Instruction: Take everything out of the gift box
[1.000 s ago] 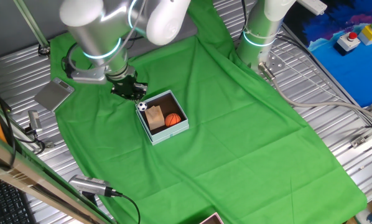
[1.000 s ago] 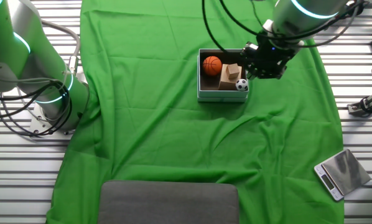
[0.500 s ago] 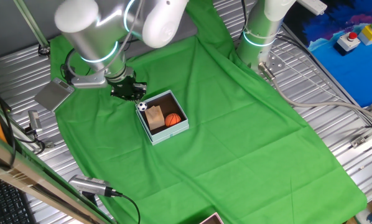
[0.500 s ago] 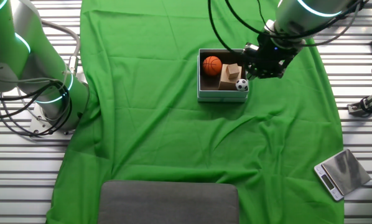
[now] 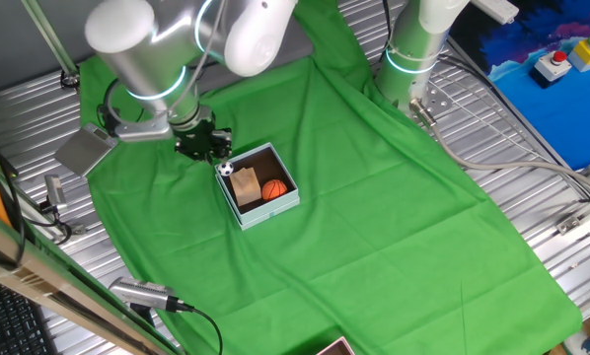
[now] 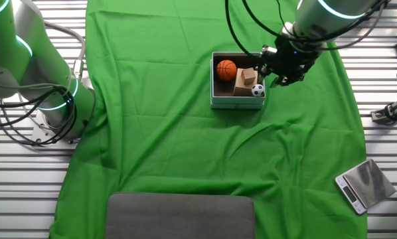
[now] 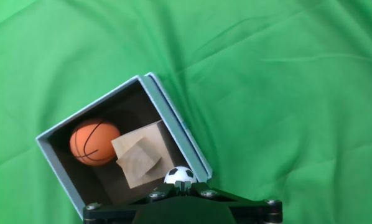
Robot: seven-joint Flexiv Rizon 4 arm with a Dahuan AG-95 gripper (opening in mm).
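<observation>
Gift box sits on the green cloth, open side up, all four items inside: mini soccer ball in the corner nearest the gripper, small tan wooden block lying tilted on a larger one in the middle, orange mini basketball against the far wall. Nothing removed yet. Gripper hangs just beside the box's corner, close to the soccer ball; hand view shows only the black gripper base with the ball at its edge, so I cannot tell whether the fingers are spread or closed. Risks, as judged: the ball is tucked against wall and block, so a finger coming down could land on the rim and shove or tip the light box across the loose cloth; the round ball could also squirt from the pads, and the tilted block could shift against it.
</observation>
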